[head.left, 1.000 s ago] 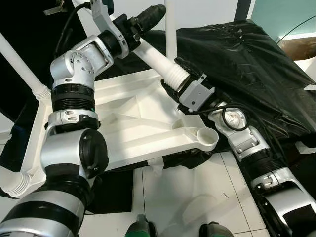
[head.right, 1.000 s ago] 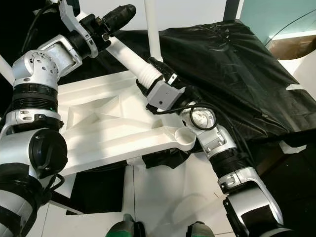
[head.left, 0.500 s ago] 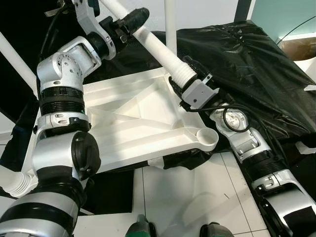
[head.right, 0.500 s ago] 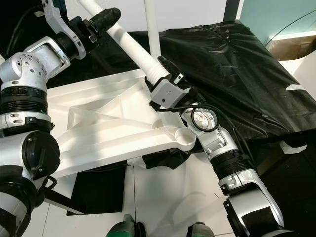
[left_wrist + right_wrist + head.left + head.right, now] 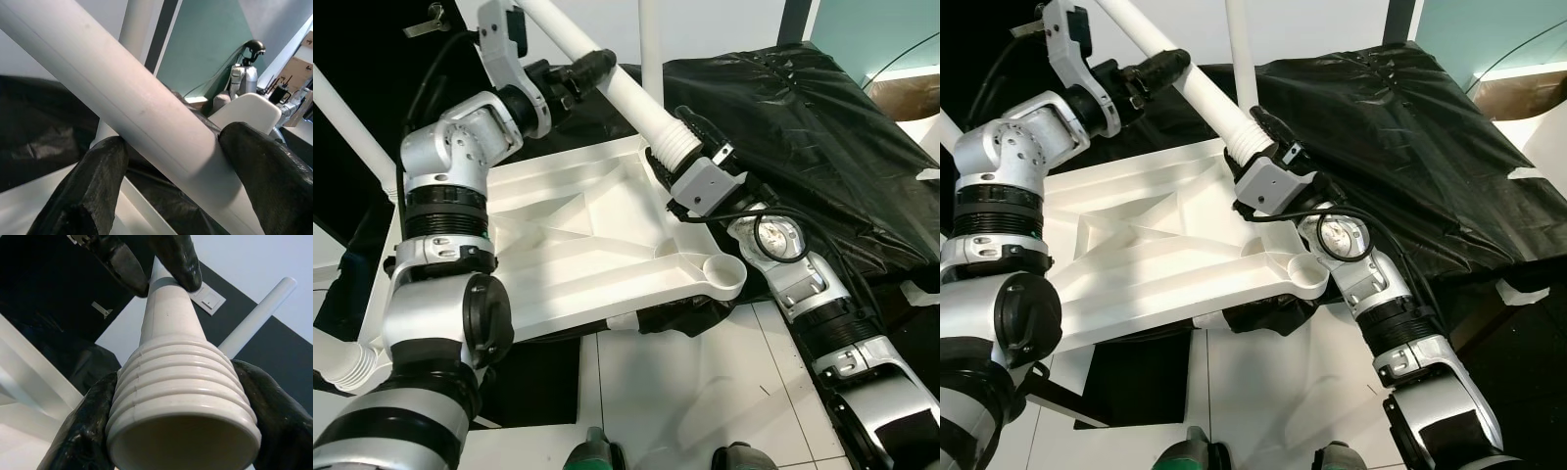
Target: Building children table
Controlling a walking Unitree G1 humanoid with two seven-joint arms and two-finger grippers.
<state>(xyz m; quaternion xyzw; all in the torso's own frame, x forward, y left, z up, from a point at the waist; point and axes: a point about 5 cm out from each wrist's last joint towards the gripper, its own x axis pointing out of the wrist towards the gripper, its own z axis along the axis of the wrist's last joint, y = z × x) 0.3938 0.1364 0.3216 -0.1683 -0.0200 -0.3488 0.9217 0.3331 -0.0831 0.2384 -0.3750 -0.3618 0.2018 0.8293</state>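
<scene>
The white children's table top [image 5: 568,255] lies upside down. I hold one loose white leg [image 5: 628,95] slanted over its far right corner. My left gripper [image 5: 590,70] is shut on the leg's smooth shaft, with black fingers [image 5: 83,196] on both sides of the leg [image 5: 122,98]. My right gripper [image 5: 680,147] is shut on the leg's ribbed end [image 5: 181,396], just above the corner. The near right corner has a round socket [image 5: 722,274] with nothing in it.
An upright leg [image 5: 651,49] stands behind the held one, and another [image 5: 352,127] rises at the left. A ribbed leg end [image 5: 337,362] shows at the near left. Black plastic sheeting [image 5: 803,117] covers the right. White floor tiles [image 5: 705,392] lie in front.
The held leg has swung steeper, and its upper part now reaches past the left gripper. The ribbed end has shifted slightly toward the table's far right corner.
</scene>
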